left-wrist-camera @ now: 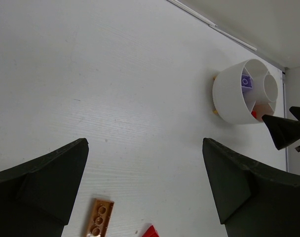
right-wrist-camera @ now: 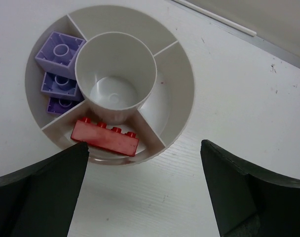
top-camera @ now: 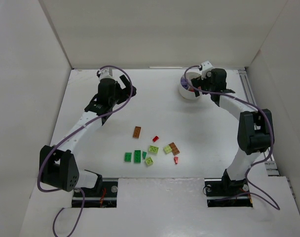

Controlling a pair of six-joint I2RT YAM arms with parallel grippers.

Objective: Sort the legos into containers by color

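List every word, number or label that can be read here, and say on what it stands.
None can be read.
The white dish, the red brick, the purple bricks and the loose bricks carry no print; stud marks, if any, are too small to tell.
The left arm and right arm show no label.

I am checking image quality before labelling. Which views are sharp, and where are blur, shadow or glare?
Top external: even soft light, weak shadows, the loose legos small but sharp. Left wrist: white dish sharp; black left fingers show little detail. Right wrist: red brick and purple bricks crisp, no strong glare; right fingers equally dark.
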